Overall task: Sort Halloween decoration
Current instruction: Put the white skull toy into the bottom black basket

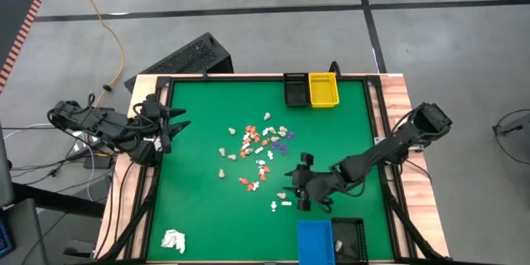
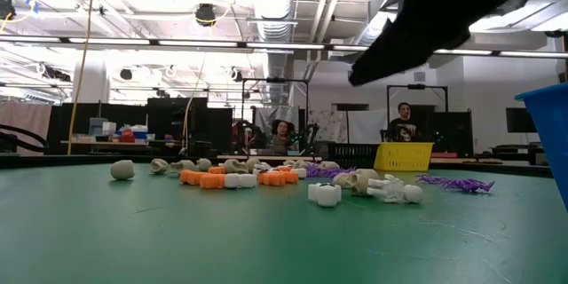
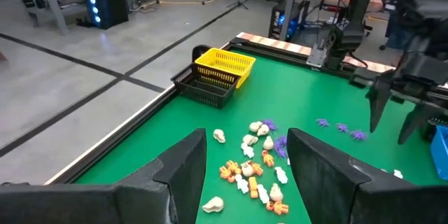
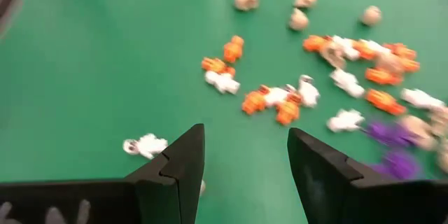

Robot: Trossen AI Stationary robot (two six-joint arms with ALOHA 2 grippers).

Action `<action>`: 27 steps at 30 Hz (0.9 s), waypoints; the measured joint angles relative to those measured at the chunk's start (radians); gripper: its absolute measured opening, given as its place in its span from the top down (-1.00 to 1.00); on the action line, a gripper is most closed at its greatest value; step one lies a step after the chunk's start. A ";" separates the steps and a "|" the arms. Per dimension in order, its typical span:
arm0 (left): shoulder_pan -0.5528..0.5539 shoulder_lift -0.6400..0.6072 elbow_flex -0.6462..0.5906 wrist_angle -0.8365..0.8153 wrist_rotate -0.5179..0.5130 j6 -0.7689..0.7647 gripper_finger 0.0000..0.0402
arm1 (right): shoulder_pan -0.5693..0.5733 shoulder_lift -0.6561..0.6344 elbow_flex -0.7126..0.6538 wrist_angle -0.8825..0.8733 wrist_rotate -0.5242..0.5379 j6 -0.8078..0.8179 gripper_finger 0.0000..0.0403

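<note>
right fingers: mine, the right gripper (image 1: 300,184) hangs low over the surface (image 1: 199,207), fingers (image 4: 183,161) spread wide, nothing between them.

nearest piece: a white figure (image 4: 145,145) lies just beside my fingers, apart from the rest; in the high view two small white pieces (image 1: 280,204) sit at the near edge of the scatter by my gripper.

step in hand, as I judge it: come down on one loose cream piece and pinch it alone.

how to do it well: I would centre the gap over the piece, turn my wrist so the fingers close across its narrow width, and touch the surface lightly before closing. The loner is the better choice; the cluster would give me two at once.

axis: the white figure lies flat, its long axis roughly crosswise to my finger gap in the wrist view; which end is the head I cannot tell.

pieces (image 1: 258,151): orange, white, cream and purple, all lying down, scattered mid-surface, pointing every way; purple ones (image 1: 280,143) sit on the side toward my arm.

bins: yellow bin (image 1: 323,89) and a black bin (image 1: 296,90) at the far edge, blue bin (image 1: 315,241) at the near edge beside me.

left fingers: my left gripper (image 1: 175,122) waits at the left edge, fingers (image 3: 185,164) wide, empty.

white lump (image 1: 173,239): near-left corner, well apart.
</note>
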 joint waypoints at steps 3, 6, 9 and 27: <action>0.000 0.000 0.000 -0.010 0.000 -0.001 0.06 | -0.028 0.000 -0.078 0.133 -0.057 -0.032 0.01; 0.000 0.000 0.000 -0.026 0.000 -0.019 0.06 | -0.050 0.000 -0.123 0.195 -0.075 -0.042 0.01; 0.000 0.002 0.000 -0.027 0.000 -0.034 0.06 | -0.065 0.027 -0.129 0.245 -0.123 -0.082 0.02; 0.000 0.041 0.000 -0.026 -0.001 -0.060 0.06 | -0.068 0.261 -0.078 0.356 -0.227 -0.117 0.02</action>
